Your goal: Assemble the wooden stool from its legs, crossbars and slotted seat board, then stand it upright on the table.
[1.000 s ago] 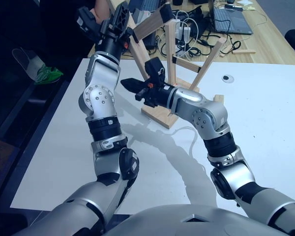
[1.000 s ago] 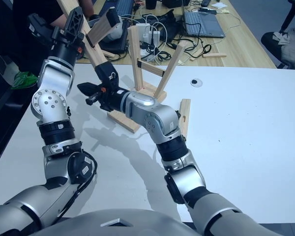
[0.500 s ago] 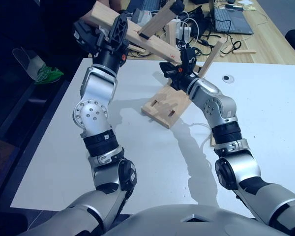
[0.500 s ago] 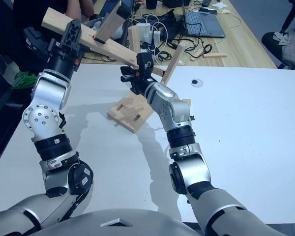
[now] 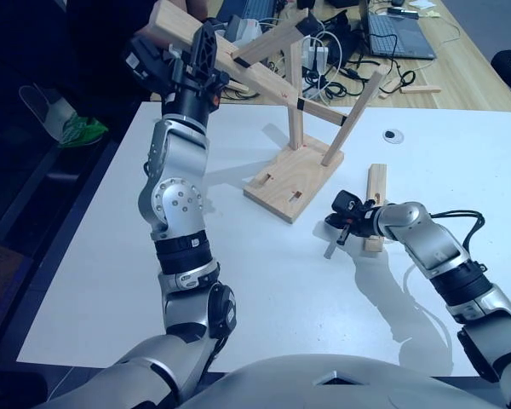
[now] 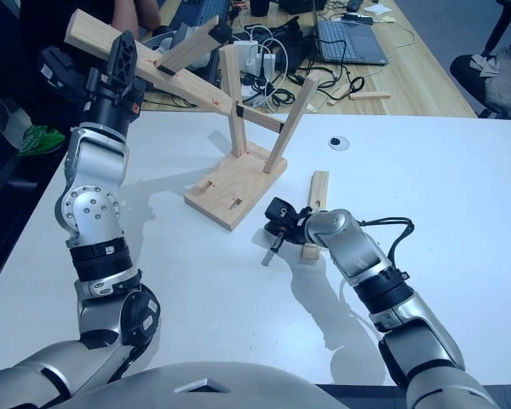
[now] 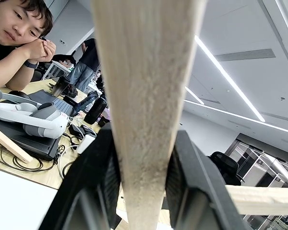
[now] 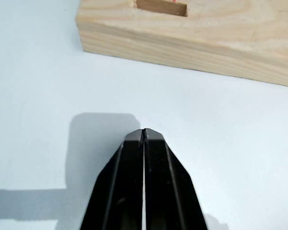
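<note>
Two pale wooden legs seated in slotted wooden seat board; two slots open. Left claw clamps raised wooden leg frame; right claw together, empty.

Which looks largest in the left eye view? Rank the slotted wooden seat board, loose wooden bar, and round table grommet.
1. the slotted wooden seat board
2. the loose wooden bar, lying flat on the table
3. the round dark table grommet, clearly smallest

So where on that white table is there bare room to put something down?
The table is bare at its near left, between the seat board and the edges, and on the right past the loose wooden bar. Crowded: between board and bar, where the shut right fingers hang low.
</note>
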Robot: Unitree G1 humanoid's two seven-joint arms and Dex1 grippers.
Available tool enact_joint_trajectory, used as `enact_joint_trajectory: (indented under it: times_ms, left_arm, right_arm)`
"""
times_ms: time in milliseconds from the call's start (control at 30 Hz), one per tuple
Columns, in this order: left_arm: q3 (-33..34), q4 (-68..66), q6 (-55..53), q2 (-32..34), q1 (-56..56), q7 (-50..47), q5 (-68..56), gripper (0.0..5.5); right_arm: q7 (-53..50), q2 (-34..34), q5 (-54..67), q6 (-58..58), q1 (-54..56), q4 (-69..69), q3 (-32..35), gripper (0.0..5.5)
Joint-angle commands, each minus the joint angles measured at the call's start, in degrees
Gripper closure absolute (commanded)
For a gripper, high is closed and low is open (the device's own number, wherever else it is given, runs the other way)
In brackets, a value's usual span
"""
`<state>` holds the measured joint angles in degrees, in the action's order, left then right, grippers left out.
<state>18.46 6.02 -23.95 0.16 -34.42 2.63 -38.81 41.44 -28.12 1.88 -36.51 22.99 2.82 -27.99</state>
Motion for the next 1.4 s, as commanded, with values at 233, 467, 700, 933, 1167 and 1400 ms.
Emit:
enact_joint_trajectory:
  times_ms: [233,467,700,933,1167,1400]
  left_arm:
    - [-9.4,4.2,-5.5,13.5,11.8,12.3,7.5,4.47]
    - [-10.4,5.6,-3.0,13.2,15.9,12.0,10.8,4.47]
    - [-12.4,-0.7,2.3,13.6,16.9,15.3,15.1,4.47]
    - [-13.0,-5.3,3.2,15.4,13.0,18.6,16.8,4.47]
    - [-15.2,-4.6,-5.5,21.3,9.0,25.3,15.7,4.47]
    - [-16.4,-6.7,-12.4,21.9,5.7,25.3,16.4,4.47]
  right_arm:
    - [-4.3,7.0,-5.4,4.2,0.8,7.5,-1.0,5.50]
    - [-5.3,5.0,-4.8,3.9,-5.9,1.4,2.0,5.50]
    - [-6.2,4.7,-3.4,4.1,-11.9,-3.0,5.1,5.50]
    - [-5.9,5.9,-3.4,3.8,-11.5,-1.8,5.6,5.50]
    - [-6.0,6.8,-3.3,3.8,-11.4,-1.0,6.3,5.50]
    - [-6.4,7.8,-3.7,4.5,-10.8,0.1,6.4,5.50]
